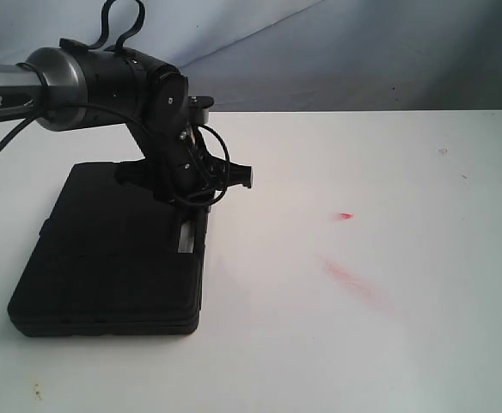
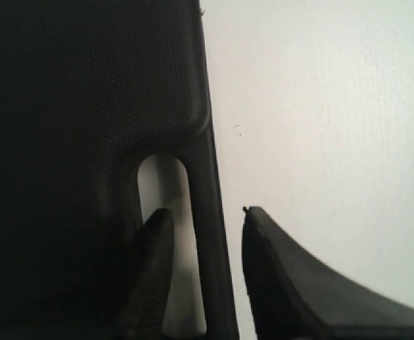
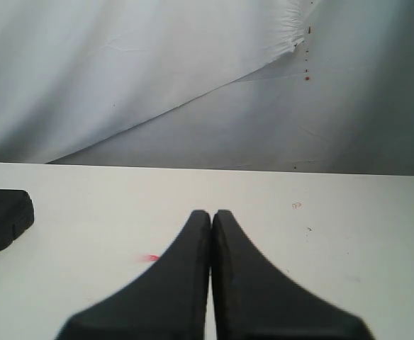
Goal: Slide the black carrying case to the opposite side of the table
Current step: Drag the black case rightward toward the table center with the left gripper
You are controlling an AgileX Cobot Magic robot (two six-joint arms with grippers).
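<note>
A robot lab or test bench is indicated. A plain white table (image 1: 423, 353) is set before a pale cloth (image 1: 363, 52), creased and draped as a backdrop. A cabled robot arm (image 1: 70, 77) is seen over the table. Faint red smears (image 1: 354, 282) and small specks (image 1: 36, 393) are left on its top.

Left wrist view: black carrying case (image 2: 86, 106) runs out of frame on three sides; left gripper (image 2: 205, 212) shows finger ends only. Exterior view: left arm (image 1: 27, 86) cut off at the left edge; its wrist (image 1: 161, 112) hides the fingertips and the case's far right corner.
</note>
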